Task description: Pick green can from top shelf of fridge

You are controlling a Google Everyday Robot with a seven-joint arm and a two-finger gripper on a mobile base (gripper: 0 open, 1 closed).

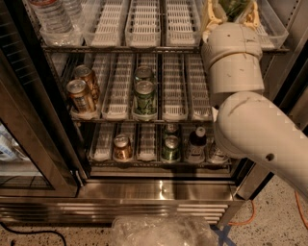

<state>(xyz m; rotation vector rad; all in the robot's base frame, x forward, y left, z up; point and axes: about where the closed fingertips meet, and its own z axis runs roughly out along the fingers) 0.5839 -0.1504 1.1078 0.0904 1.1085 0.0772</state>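
The gripper [232,14] sits at the top right, reaching into the fridge [159,190] at the level of the top shelf [144,48]. It seems to be pinching the green can [233,6] between its tan fingers [211,17], one pressed to each side, though the frame's upper edge cuts off both can and tips. The can is held tilted just above the rightmost tray of that shelf, right in the gripper. Directly below the gripper, the thick cream arm [236,62] comes down and bends off to the lower right. To the gripper's left, the shelf's white slotted trays [147,24] run side by side, and far left of it stand clear water bottles [53,17]. Below and left of the gripper, on the middle rack, two stubby cans [144,96] sit one behind the other, with two copper cans [82,93] further left. Lower still are a copper can [122,146], another small can [171,148] and a dark bottle [196,144]. The glass door [29,120] hangs open far left; crumpled plastic [163,230] lies on the floor well below.
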